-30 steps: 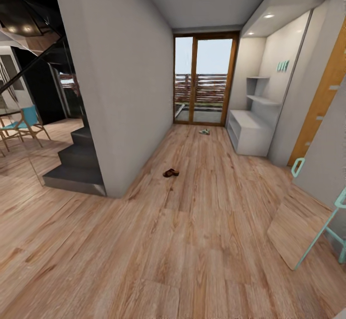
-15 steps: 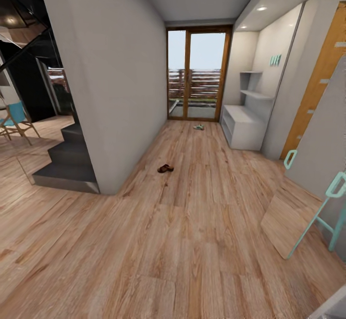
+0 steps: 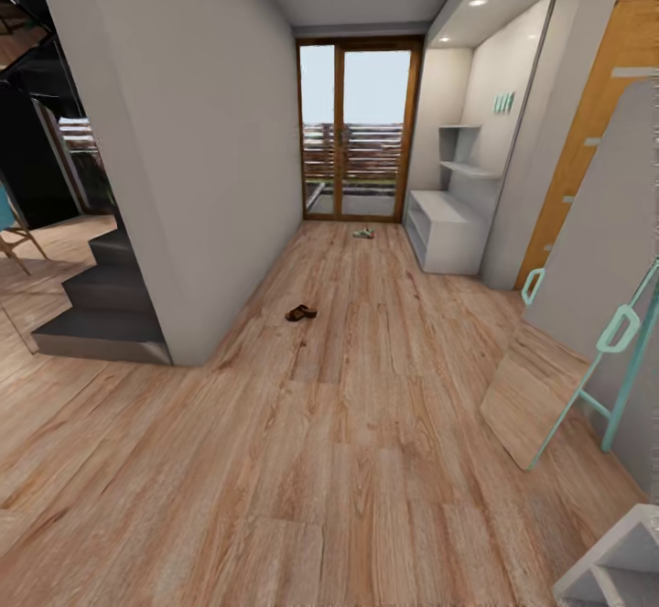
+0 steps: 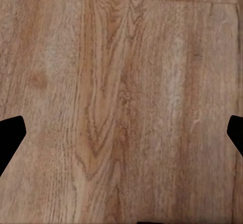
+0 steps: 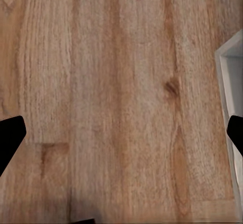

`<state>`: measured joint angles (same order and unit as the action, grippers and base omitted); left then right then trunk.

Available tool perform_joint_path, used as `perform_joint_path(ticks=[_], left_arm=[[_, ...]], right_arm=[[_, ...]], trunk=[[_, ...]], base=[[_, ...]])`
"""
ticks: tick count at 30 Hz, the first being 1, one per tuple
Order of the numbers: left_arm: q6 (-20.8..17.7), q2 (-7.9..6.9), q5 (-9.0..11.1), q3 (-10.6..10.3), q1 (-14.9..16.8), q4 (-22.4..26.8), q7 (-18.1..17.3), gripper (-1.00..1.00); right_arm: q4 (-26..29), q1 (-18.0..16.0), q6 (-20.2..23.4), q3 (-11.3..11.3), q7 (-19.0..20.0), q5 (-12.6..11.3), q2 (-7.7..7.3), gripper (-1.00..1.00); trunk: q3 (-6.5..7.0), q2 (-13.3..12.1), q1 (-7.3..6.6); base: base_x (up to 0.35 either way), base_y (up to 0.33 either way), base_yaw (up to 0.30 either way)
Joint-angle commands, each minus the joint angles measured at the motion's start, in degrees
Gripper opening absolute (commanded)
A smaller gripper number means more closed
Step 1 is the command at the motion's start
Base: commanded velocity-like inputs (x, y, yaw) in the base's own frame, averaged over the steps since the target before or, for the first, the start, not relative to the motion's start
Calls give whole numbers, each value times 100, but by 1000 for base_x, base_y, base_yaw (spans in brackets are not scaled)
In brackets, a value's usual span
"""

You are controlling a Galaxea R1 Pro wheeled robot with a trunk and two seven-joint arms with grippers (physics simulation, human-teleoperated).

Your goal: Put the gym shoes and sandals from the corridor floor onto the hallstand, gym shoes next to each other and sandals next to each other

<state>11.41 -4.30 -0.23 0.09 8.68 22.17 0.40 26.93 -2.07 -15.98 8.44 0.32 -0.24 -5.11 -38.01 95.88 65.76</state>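
Far down the corridor floor, the brown sandals lie close together near the grey wall's corner. Further on, the white-and-green gym shoes rest on the floor before the glass door. The pale-grey hallstand stands against the right wall with its stepped shelves above, its top bare. My left gripper hangs open over bare planks, dark fingertips wide apart. My right gripper is open too, above planks with nothing between its fingers.
A grey wall with dark stairs bounds the left. A mirror with a teal frame leans at the right beside an orange door. A pale-grey unit's corner sits at my lower right, its edge near the right gripper.
The whole picture has shifted: the camera has moved forward and turned right, so the stairs and chair slide off to the left. The shoes and sandals lie where they were.
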Motion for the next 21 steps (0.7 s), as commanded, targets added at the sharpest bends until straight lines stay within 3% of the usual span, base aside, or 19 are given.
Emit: perform_joint_path(ticks=[1, 21], left_arm=[[19, -1, -3, 0, 2, -3, 4, 100], [18, -1, 6, 0, 2, -3, 4, 100]], right_arm=[[-7, -4, -19, 9, 3, -2, 1, 100], [-10, -4, -19, 9, 3, -2, 1, 100]], trunk=[[-32, 44, 22], [-544, 846, 461]], base=[[0, 0, -167], [0, 0, -173]])
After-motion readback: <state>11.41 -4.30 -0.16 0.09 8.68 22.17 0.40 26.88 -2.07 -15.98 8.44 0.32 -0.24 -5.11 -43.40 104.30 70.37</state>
